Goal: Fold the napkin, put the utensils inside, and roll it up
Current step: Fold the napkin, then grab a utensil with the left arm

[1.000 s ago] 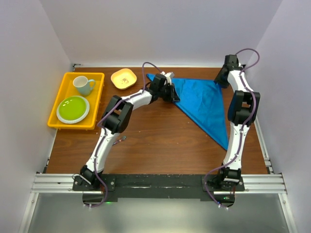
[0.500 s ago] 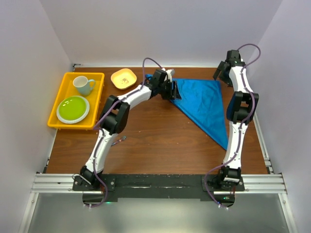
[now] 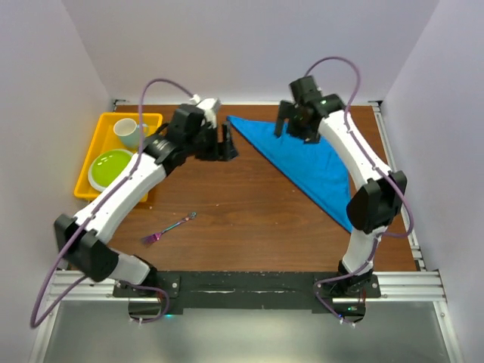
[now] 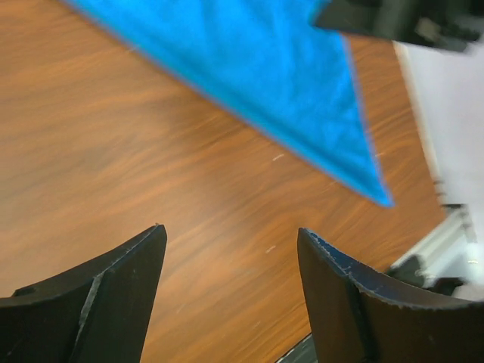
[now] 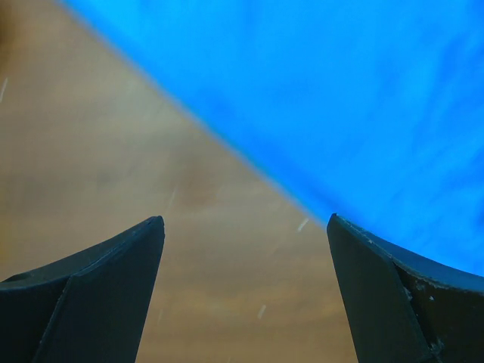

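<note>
The blue napkin (image 3: 318,162) lies flat on the table as a triangle, one tip pointing to the near right. My left gripper (image 3: 224,143) hovers just left of its far left corner, open and empty. The left wrist view shows wood between the gripper (image 4: 231,231) fingers and the napkin (image 4: 249,68) beyond. My right gripper (image 3: 293,130) hangs over the napkin's far edge, open and empty. In the right wrist view the gripper (image 5: 246,219) straddles the napkin (image 5: 340,91) edge. The purple-pink utensil (image 3: 170,228) lies on bare wood at the near left.
A yellow tray (image 3: 151,121) at the far left holds a pale cup (image 3: 127,133) and a green plate (image 3: 110,168). The left arm reaches across above the tray's right side. Walls close in the table on three sides.
Both grippers have opened. The left gripper has drawn back leftward off the napkin's diagonal edge. The right arm has swung from the far right corner leftward over the napkin's far edge.
</note>
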### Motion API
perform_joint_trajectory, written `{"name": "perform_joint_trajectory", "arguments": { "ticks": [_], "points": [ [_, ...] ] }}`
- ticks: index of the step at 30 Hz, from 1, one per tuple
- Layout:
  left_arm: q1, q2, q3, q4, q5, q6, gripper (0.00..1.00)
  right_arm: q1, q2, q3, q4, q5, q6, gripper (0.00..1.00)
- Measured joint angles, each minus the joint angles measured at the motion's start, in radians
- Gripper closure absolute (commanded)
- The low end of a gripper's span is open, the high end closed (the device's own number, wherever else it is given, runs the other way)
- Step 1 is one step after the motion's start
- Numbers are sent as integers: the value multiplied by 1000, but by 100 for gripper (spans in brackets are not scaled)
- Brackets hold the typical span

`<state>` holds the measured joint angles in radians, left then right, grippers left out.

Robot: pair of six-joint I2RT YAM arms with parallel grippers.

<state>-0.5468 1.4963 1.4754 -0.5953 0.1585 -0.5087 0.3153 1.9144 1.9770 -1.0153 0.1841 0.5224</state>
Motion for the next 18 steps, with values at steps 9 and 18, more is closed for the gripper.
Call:
{"name": "perform_joint_trajectory", "arguments": {
  "ticks": [9,18],
  "points": [
    [111,-204,-426,-277,-337,-5,11,235,-171,-280,-28,-106,120,7],
    [296,-237,-569,-338,-370,-82,7,270,-301,-532,-9,-158,174,6]
  ]
}}
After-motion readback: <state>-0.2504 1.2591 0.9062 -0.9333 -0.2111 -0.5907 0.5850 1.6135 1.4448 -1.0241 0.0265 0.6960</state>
